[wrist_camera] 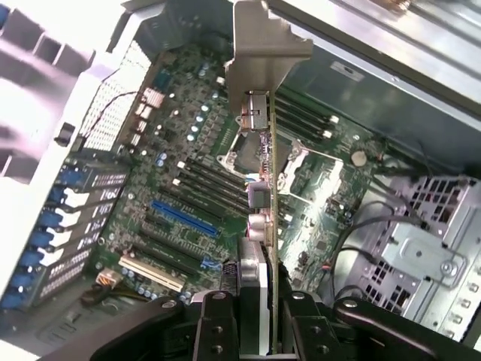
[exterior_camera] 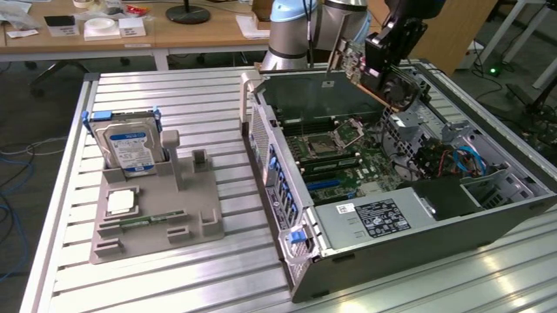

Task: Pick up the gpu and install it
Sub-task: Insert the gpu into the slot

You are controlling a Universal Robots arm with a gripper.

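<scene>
The gripper (wrist_camera: 255, 304) is clamped narrow on the gpu (wrist_camera: 261, 173), which hangs edge-on from its fingers, silver bracket at the end farthest from the gripper. Beneath the gripper lies the open computer case (exterior_camera: 287, 163) with its motherboard (wrist_camera: 188, 135) and 1 blue slot (wrist_camera: 184, 216). The hard drive (exterior_camera: 130, 149) stands well apart from the gripper

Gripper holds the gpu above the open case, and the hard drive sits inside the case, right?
No: the hard drive stands in the grey holder outside the case, as the exterior view shows. The gripper does hold the gpu above it.
</scene>
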